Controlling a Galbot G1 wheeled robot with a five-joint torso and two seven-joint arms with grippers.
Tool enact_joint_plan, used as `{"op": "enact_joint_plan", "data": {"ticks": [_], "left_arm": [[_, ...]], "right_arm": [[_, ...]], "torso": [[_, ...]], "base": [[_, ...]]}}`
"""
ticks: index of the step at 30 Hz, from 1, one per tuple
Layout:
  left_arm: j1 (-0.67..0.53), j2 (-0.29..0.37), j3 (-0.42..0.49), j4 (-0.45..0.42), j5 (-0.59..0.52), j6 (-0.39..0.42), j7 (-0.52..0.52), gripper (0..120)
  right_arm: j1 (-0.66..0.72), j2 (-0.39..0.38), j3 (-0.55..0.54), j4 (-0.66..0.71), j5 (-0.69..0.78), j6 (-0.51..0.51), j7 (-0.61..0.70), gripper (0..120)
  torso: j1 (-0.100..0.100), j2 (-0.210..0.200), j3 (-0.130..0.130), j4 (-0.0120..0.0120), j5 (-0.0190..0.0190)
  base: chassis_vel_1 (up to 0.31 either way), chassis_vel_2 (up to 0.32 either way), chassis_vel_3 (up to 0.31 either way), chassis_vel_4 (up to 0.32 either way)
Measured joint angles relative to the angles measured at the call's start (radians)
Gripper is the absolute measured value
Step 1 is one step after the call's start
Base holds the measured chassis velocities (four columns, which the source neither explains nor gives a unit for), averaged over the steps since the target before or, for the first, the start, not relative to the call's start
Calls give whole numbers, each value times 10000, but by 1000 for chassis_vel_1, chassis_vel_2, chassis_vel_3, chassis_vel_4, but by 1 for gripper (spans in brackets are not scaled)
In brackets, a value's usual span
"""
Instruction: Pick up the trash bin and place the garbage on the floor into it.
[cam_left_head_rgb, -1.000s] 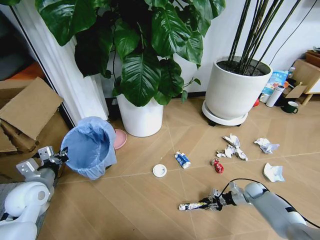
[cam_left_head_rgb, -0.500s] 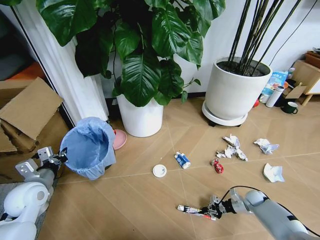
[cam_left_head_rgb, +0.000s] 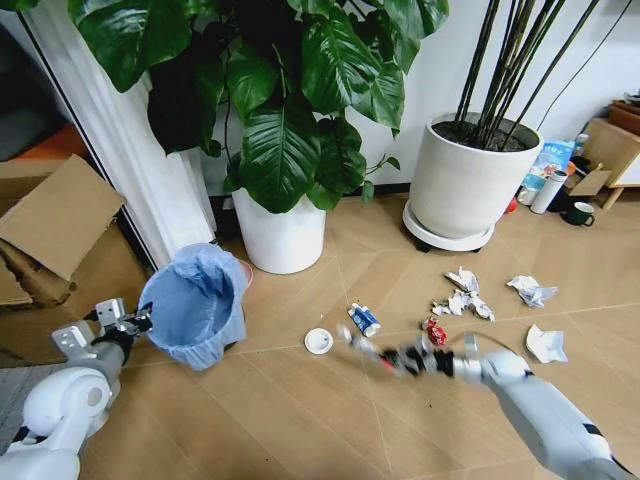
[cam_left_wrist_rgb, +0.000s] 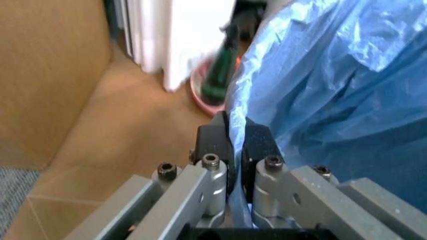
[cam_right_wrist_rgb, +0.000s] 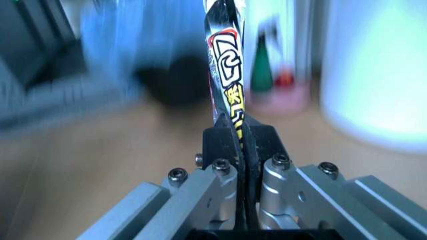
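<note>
**Two grippers at work: one holds the bin, one carries a tube toward it**

Head view: the left gripper reaches out from the lower left and pinches the near rim of the trash bin, a small dark bin lined with a crinkly light-blue bag. The bin hangs tilted, mouth toward the robot, just in front of the leafy plant's white pot. The right gripper is mid-floor, between the bin and the scattered litter, clamped on a flat tube that blurs with motion. On the floor lie a white round lid, a small blue-white bottle, a red wrapper and crumpled paper wads.

Left wrist view: the fingers are pressed together on a fold of the blue bag at the rim, a grip the head view also shows. A pink dish sits beyond.

Right wrist view: the jaws are closed on the tube, its red, black and yellow print legible, which the head view smears out. The blue bin is a blur ahead.

To do this step well, I judge the tube's free end should clear the bin's rim before release, and the bin should be held steady, since the bag film may slip.
</note>
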Motion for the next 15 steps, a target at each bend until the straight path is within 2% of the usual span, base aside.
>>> {"op": "enact_joint_plan", "data": {"ticks": [1,3,9,15], "left_arm": [[54,141,137,-23,-10,1,-5,0],[104,302,274,-102,-61,9,-3,0],[116,446,469,-156,-64,25,1,0],[45,438,651,-82,-44,33,5,0]], "right_arm": [[285,459,-121,211,310,-1,137,0],[593,910,-442,513,667,-1,358,0],[1270,1729,-1382,719,1625,13,949,0],[2087,2689,-2545,139,2318,122,1183,0]], "torso": [[0,0,1,1,1],[0,0,0,6,4],[0,0,0,-4,1],[0,-1,0,0,1]], "base": [[0,0,0,0],[0,0,0,0],[0,0,0,0],[0,0,0,0]]}}
